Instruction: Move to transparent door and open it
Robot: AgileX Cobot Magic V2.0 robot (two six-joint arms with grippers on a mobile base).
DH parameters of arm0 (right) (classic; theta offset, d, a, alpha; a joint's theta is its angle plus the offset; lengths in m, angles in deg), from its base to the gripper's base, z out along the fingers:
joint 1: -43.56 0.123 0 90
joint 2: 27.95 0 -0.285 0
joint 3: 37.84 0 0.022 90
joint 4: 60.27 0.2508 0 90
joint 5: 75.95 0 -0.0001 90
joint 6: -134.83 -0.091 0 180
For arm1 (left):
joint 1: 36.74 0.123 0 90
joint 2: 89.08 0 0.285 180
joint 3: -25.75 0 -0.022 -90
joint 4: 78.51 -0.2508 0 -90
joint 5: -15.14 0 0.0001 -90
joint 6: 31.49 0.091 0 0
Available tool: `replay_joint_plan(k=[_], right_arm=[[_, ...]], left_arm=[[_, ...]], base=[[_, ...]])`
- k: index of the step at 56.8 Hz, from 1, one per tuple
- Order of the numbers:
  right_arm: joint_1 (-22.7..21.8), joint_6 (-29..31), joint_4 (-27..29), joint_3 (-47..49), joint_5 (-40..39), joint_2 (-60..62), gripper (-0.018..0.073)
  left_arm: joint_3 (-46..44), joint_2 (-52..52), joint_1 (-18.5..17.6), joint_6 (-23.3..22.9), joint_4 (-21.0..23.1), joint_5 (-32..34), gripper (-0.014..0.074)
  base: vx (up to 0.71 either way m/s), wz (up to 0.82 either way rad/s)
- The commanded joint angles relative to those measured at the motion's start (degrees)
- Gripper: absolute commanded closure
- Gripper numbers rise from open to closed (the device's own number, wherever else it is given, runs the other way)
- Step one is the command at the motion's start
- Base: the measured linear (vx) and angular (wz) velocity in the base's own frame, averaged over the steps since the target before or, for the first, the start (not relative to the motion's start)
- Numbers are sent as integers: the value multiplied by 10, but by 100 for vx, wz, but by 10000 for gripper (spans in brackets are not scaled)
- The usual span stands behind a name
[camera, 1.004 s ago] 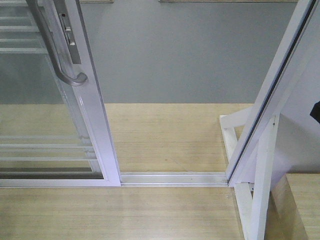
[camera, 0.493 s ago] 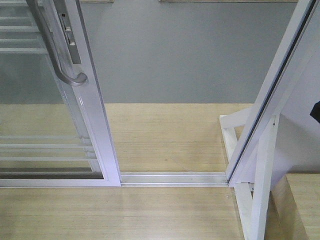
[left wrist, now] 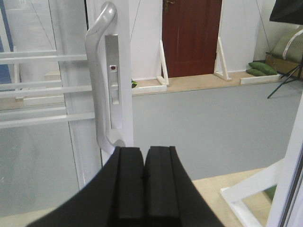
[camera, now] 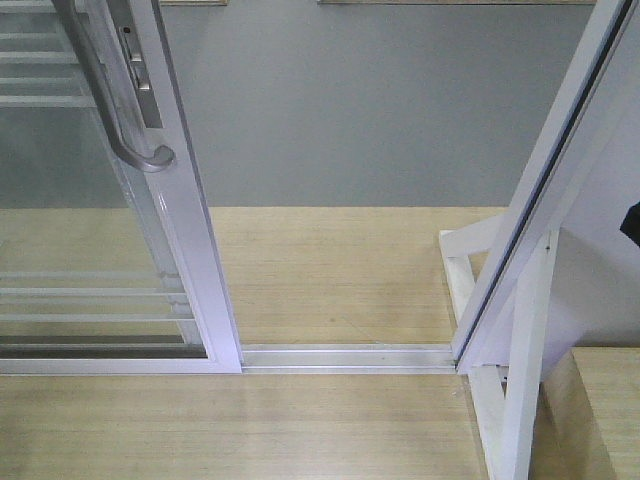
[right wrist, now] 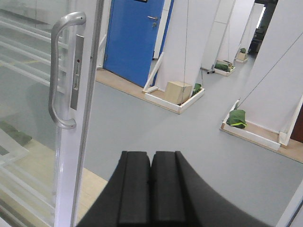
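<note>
The transparent door (camera: 185,230) stands at the left of the front view, slid left, with a wide gap to the white frame post (camera: 540,200) on the right. Its curved silver handle (camera: 115,110) shows near the top left. In the left wrist view the handle (left wrist: 97,80) is just above and left of my left gripper (left wrist: 144,153), which is shut and empty. In the right wrist view the handle (right wrist: 59,71) and door frame (right wrist: 78,142) are at the left; my right gripper (right wrist: 151,158) is shut and empty.
A metal floor track (camera: 345,357) runs across the doorway on the wooden platform (camera: 330,270). A white brace (camera: 500,400) stands at the right. Beyond lies grey floor (camera: 370,110), with a red door (left wrist: 189,35) and a blue door (right wrist: 132,38) farther off.
</note>
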Motion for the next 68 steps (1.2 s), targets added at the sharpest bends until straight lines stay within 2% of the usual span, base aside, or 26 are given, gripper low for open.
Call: replay_joint_plan(k=[1,11,24,37,68], right_arm=[[-3,4,-1,17,-49,-4,564],[-3,4,-1,17,-49,-4,564],[-3,4,-1,17,-49,-4,564],[-3,4,-1,17,-48,-5,564],[-3,4,-1,17,-48,-5,564]], left_arm=[[9,13,-2,0,-14,54,594],[101,75,-2,0,-39,111,594],[196,141,-1,-1,-48,176,594],[196,139,33,0,-49,148,594],[196,138,32,-3,-48,148,594]], base=[[0,0],[0,0],[0,0],[0,0],[0,0]])
